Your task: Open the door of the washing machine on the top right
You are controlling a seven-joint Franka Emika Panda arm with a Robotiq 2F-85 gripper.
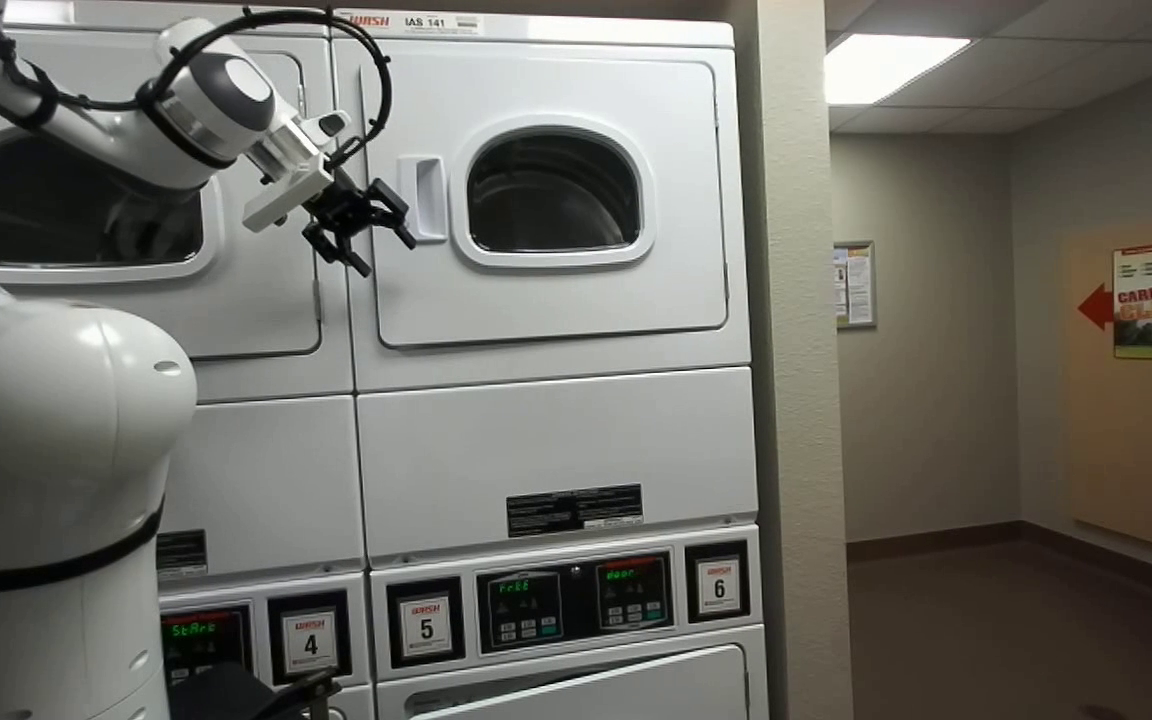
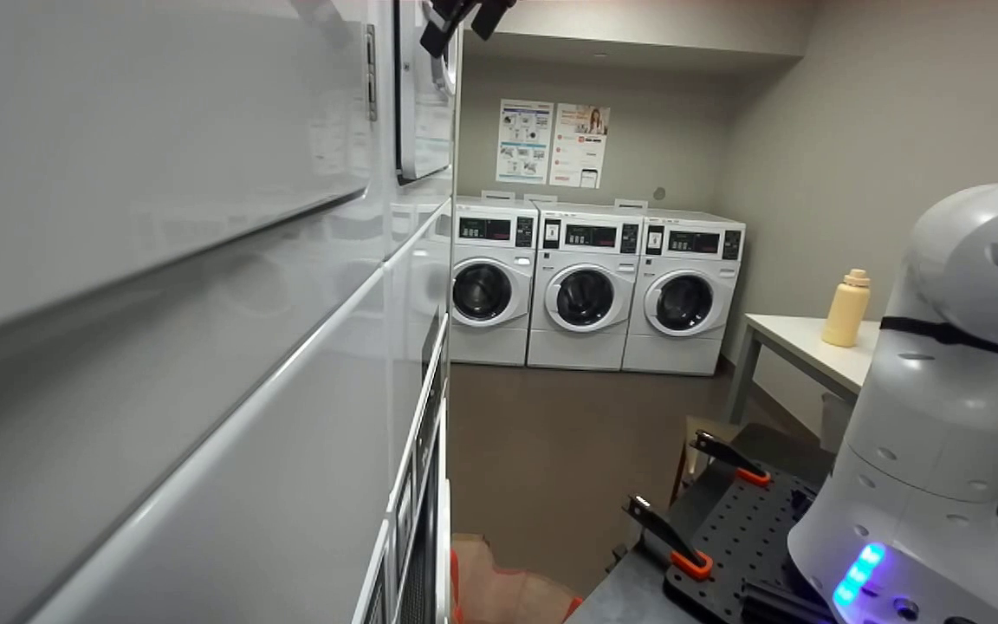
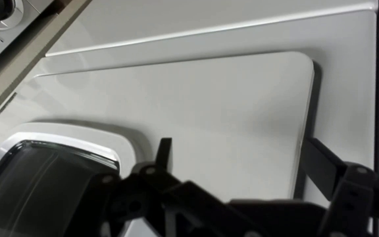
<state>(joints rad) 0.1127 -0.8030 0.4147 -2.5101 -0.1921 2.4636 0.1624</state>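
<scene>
Hanging beside the top right door (image 1: 548,295), the black claw (image 1: 389,258) has its two fingers (image 3: 322,168) spread wide apart, with nothing held. In the wrist view one finger is over the front of the door and the other is just past its free edge. I think it is set like this so that one finger can slip behind the edge and pull. I can't tell if either finger touches. The door is on the upper right laundry machine (image 1: 556,358), and its scooped handle (image 1: 425,198) is just beside the claw. This seems the good side to pull, since what looks like a hinge (image 3: 6,104) is at the far side. A dark gap runs along the free edge, so the door may be open a crack, but I'm not sure.

Through the window (image 1: 558,257) you can see the drum (image 1: 554,195). It is too dark to tell what is in it.

Down low, black clamps (image 2: 659,524) squeeze a board with holes (image 2: 746,524) under the robot base (image 2: 932,520), likely so a hard pull won't tip it. A yellow bottle (image 2: 846,310) stands on a white table (image 2: 789,328), cap on, so I can't see inside.
</scene>
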